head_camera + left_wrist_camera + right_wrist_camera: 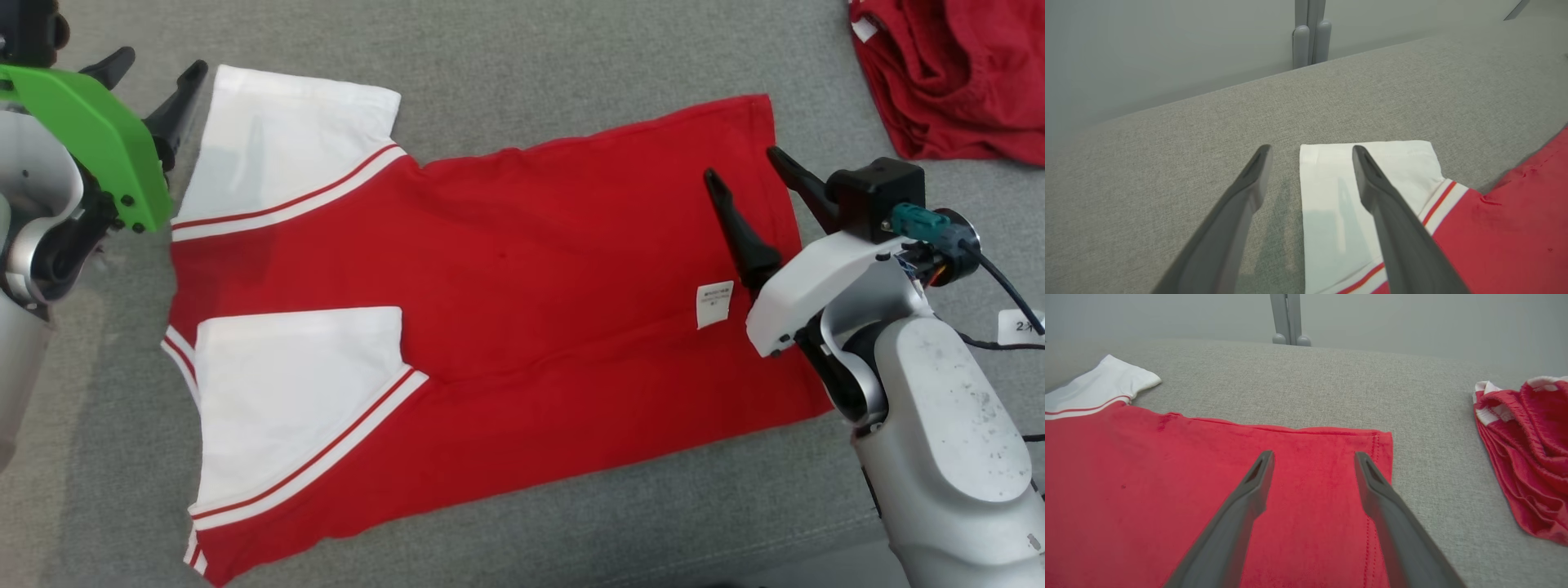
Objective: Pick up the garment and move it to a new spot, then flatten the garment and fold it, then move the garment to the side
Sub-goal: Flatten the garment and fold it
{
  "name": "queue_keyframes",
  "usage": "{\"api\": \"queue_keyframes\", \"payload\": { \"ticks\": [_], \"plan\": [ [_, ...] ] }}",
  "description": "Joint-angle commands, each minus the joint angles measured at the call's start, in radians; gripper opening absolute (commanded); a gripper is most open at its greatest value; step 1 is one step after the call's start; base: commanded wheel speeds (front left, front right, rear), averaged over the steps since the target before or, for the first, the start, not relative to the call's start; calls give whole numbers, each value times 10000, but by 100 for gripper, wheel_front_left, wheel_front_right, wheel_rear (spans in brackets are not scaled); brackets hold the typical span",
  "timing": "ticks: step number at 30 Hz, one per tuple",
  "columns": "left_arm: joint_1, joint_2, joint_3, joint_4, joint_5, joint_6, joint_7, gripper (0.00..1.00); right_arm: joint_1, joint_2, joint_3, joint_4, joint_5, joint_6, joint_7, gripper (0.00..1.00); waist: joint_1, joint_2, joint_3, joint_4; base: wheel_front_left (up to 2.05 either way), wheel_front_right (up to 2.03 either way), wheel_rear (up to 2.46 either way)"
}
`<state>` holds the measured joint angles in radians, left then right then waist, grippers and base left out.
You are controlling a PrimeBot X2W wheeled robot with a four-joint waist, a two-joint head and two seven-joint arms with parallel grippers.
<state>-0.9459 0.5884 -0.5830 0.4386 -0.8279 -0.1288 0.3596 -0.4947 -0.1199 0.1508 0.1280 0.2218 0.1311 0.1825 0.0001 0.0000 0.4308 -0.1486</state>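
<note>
Red-and-white garment (506,310) lay flat, seemingly part-folded, more folds and the side move pending; left gripper (159,65) and right gripper (743,165) gaped empty.

A small white paper tag (1023,325) at the head view's right edge begins with "2"; the rest is cut off. The white sewn-in label (714,304) on the red-and-white fabric garment (522,269) carries print too small to read.
</note>
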Motion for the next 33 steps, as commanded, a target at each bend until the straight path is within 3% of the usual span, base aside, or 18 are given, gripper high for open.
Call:
{"api": "queue_keyframes", "payload": {
  "ticks": [1, 9, 21, 22, 23, 25, 26, 33],
  "plan": [
    [-259, 95, -56, 166, -121, -22, 2, 100, -215, -58, 69, 69, 111, -9, -114, 100, -1, 0, 686, -588, 0, 0, 0],
    [-738, 355, -420, 761, -544, -29, -74, 100, -717, -24, 393, 370, 234, -9, -373, 100, -1, 0, 1252, -947, 0, 0, 0],
    [-916, 283, -995, 1450, -824, -20, 16, 100, -957, -56, 499, 735, 378, -9, -665, 100, -1, 0, 1317, -1029, 0, 0, 0],
    [-913, 256, -1067, 1379, -864, -20, 33, 81, -990, -75, 486, 749, 386, -9, -676, 100, -1, 0, 1306, -1012, 0, 0, 0],
    [-911, 239, -1185, 1294, -892, -20, 54, 54, -1043, -101, 472, 766, 391, -9, -685, 100, -1, 0, 1291, -987, 0, 0, 0],
    [-951, 250, -1306, 1213, -932, -21, 0, 9, -1145, -151, 479, 805, 357, -9, -669, 100, -1, 0, 1268, -935, 0, 0, 0],
    [-987, 258, -1340, 1193, -920, -21, -78, 0, -1189, -167, 497, 832, 336, -9, -652, 100, -1, 0, 1255, -908, 0, 0, 0],
    [-1280, -15, -1432, 1407, -774, -15, -982, 0, -2083, -649, 647, 1375, 194, -9, -392, 100, -1, 0, 1080, -577, 0, 0, 0]
  ]
}}
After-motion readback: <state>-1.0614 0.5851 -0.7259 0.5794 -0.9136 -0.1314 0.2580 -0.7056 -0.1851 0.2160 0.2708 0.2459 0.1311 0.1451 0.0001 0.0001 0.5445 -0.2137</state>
